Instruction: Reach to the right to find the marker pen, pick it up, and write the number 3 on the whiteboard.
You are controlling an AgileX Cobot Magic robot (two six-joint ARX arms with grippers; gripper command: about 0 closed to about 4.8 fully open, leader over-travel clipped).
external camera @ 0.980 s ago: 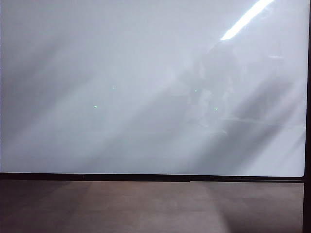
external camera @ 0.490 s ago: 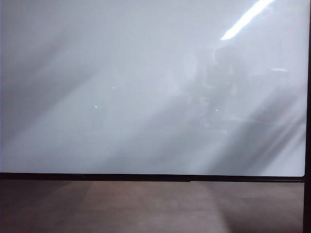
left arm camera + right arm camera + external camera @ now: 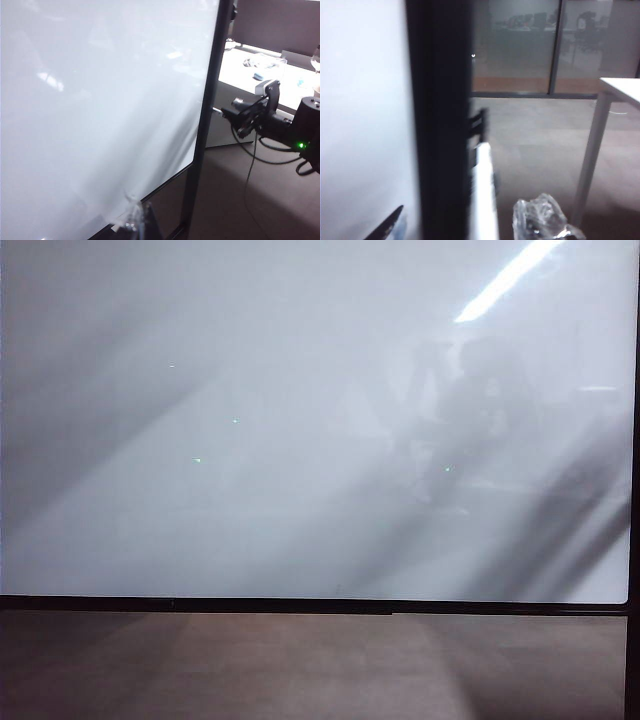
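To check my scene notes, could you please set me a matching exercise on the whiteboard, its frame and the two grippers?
1 whiteboard
2 frame
3 left gripper
4 right gripper

A at the board's right edge, fingers apart
B thin, black
C near the board's lower corner, barely visible
D glossy white

Pairs: 1-D, 2-B, 3-C, 4-A

An office or lab room is showing here. A large whiteboard (image 3: 300, 440) in a thin black frame is filling the exterior view, with a ceiling strip light (image 3: 508, 280) reflecting at one o'clock. In the right wrist view, glass partition walls (image 3: 520, 45) are standing behind grey carpet, and a white table (image 3: 620, 92) is sitting at three o'clock.
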